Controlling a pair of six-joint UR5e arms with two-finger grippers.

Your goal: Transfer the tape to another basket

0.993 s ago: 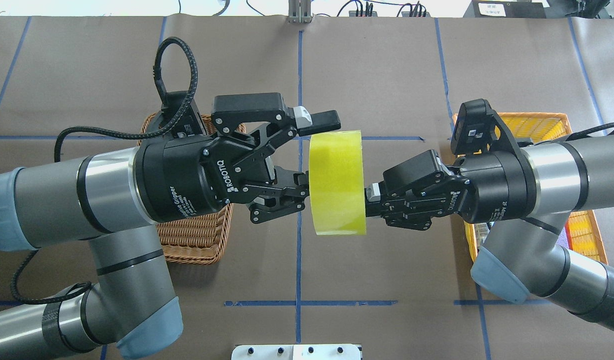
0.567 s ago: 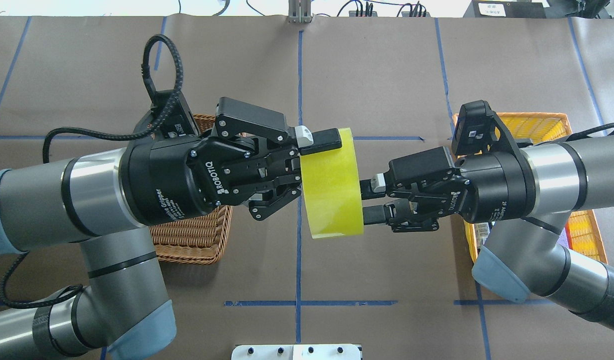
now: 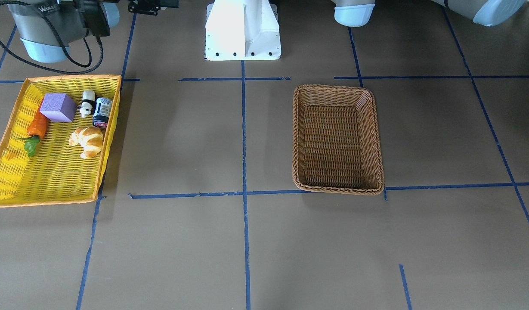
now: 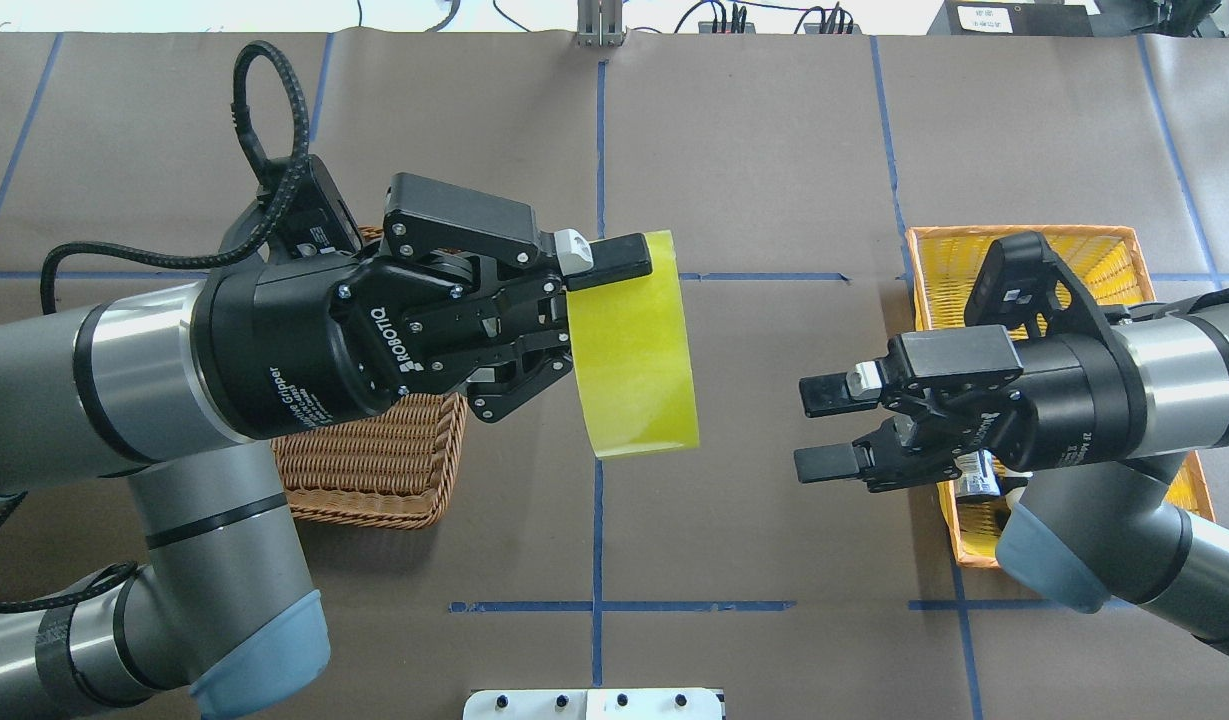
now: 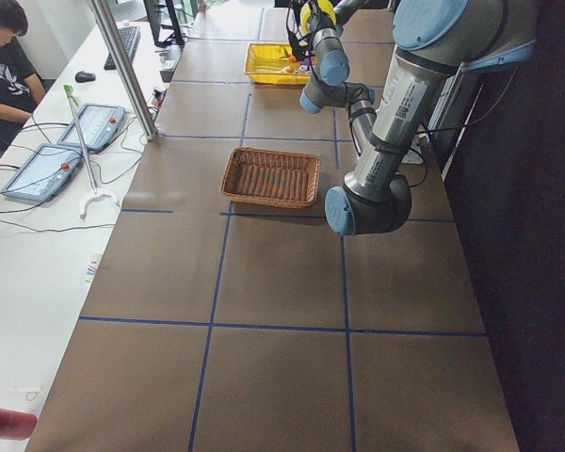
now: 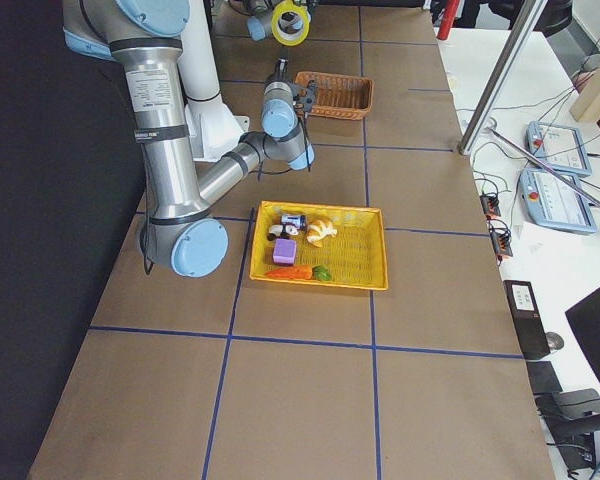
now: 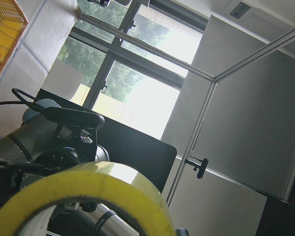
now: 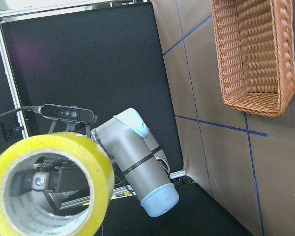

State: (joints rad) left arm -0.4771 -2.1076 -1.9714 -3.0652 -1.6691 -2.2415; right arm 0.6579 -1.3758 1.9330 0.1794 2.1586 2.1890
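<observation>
While hanging aloft beside the basket, being pinched by the left gripper — one tape, two grippers, a second yellow basket. Showing translucent yellow-green around a white-grey printed core; gaping empty — right gripper.

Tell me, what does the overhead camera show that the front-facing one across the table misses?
Only overhead: the tape, held in the air by the left gripper, and the open right gripper apart from it. Only front-facing: the croissant, purple block and carrot in the yellow basket, and the brown basket's empty inside. Both: the two baskets and the blue lines.
</observation>
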